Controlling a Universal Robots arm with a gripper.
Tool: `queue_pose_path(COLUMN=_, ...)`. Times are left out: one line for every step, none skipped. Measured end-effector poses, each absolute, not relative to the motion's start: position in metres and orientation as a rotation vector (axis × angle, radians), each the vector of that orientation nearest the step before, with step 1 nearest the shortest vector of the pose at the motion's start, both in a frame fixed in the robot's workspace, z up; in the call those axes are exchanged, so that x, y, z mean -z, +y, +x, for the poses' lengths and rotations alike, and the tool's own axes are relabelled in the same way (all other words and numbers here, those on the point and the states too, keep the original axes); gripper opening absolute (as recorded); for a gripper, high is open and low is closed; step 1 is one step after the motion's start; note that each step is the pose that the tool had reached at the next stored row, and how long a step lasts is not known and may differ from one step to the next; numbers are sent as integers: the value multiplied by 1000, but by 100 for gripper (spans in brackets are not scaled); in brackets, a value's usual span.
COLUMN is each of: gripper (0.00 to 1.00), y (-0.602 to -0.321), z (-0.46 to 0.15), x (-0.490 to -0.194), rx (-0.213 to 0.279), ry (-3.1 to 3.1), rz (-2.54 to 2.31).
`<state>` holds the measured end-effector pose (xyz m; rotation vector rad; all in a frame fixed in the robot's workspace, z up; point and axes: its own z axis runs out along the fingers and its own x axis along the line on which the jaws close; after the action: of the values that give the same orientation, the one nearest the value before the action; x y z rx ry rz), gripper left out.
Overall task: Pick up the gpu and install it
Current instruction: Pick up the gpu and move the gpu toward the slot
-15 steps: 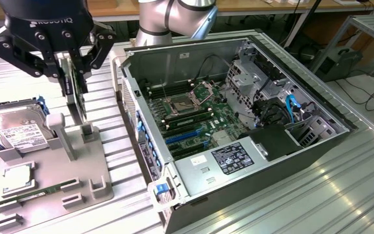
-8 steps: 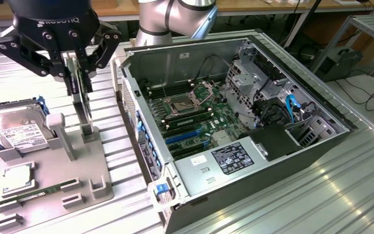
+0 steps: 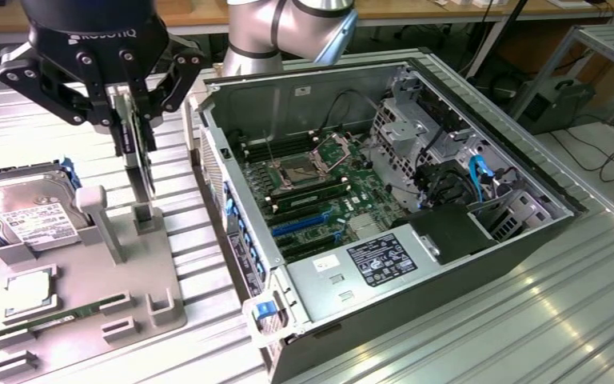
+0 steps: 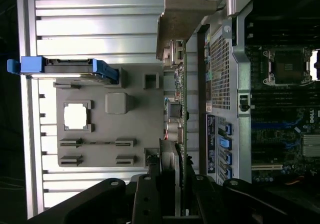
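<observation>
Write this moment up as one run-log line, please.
tool: shut on gpu | gpu: upright at grey tray | computer case: open, gpu not yet inside

Bright, uneven light fills the exterior view. Glare streaks the ribbed metal table (image 3: 542,320) at four o'clock; at eleven o'clock the gripper (image 3: 134,132) and the gpu (image 3: 138,172) it clamps read dark against it. In the wrist view, table slats burn white while the motherboard (image 4: 280,109) lies dim.
</observation>
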<state>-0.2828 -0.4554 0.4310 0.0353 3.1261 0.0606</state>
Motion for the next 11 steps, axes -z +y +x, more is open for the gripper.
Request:
queue_pose_path(gripper=28, y=-455, z=-282, x=-431, rx=-61, ry=3126, rz=35)
queue_pose_path(gripper=28, y=-455, z=-282, x=-431, rx=-60, ry=3126, rz=35)
queue_pose_path(gripper=28, y=-455, z=-281, x=-431, rx=-60, ry=3126, rz=36)
queue_pose_path(gripper=28, y=-455, z=-280, x=-431, rx=-60, ry=3126, rz=35)
queue_pose_path(gripper=28, y=-455, z=-280, x=-431, rx=-60, ry=3126, rz=35)
queue_pose_path(gripper=28, y=-455, z=-279, x=-431, rx=-60, ry=3126, rz=36)
queue_pose_path(gripper=28, y=-455, z=-278, x=-431, rx=-60, ry=3126, rz=36)
queue_pose_path(gripper=28, y=-455, z=-277, x=-431, rx=-60, ry=3126, rz=35)
queue_pose_path(gripper=28, y=-455, z=-277, x=-431, rx=-60, ry=3126, rz=35)
queue_pose_path(gripper=28, y=-455, z=-276, x=-431, rx=-60, ry=3126, rz=36)
queue_pose_path(gripper=28, y=-455, z=-276, x=-431, rx=-60, ry=3126, rz=36)
